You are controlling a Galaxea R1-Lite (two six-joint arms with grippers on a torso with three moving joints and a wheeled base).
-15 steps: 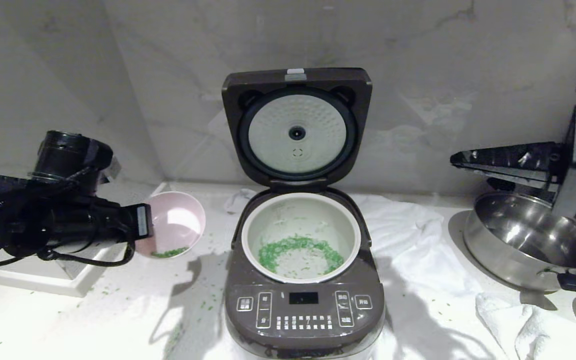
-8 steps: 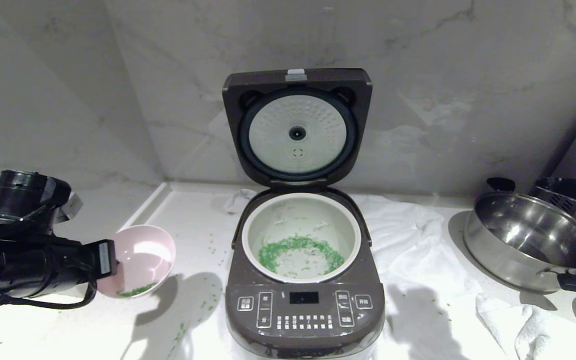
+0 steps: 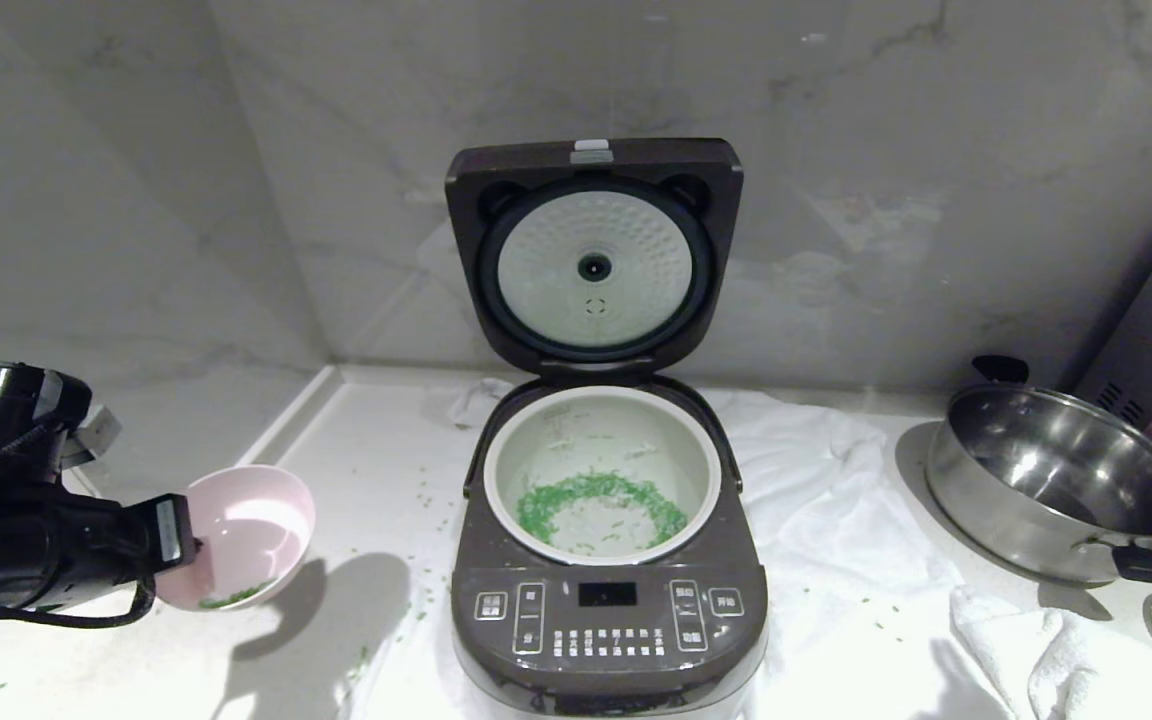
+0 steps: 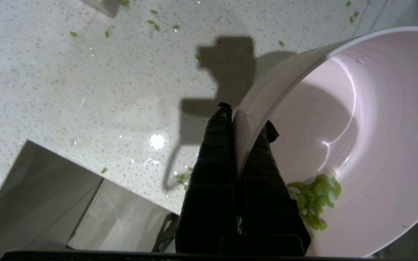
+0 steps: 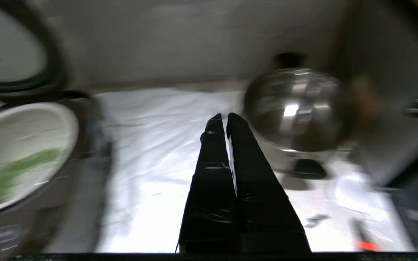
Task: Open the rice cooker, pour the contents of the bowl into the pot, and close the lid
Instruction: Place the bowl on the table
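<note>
The rice cooker [image 3: 606, 620] stands in the middle of the counter with its lid [image 3: 594, 262] upright and open. A ring of green contents [image 3: 596, 498] lies in the white pot [image 3: 498, 470]. At the left, low over the counter, my left gripper [image 3: 174, 532] is shut on the rim of the pink bowl [image 3: 248, 530]. The bowl is tilted and holds a small clump of green bits [image 4: 315, 198]. In the left wrist view one finger sits inside the bowl [image 4: 376, 137] and one outside, at the left gripper [image 4: 246, 119]. My right gripper [image 5: 223, 119] is shut and empty over the white cloth, and is outside the head view.
A steel pan [image 3: 1056, 490] with black handles stands at the right. A white cloth [image 3: 836, 480] lies under the cooker, with a crumpled towel [image 3: 1066, 665] at the front right. Green bits [image 3: 416, 600] are scattered on the counter. The marble wall is close behind the lid.
My left gripper has carried the bowl left, down and toward the front, away from the cooker. The right arm has withdrawn to the right, out of the head view.
</note>
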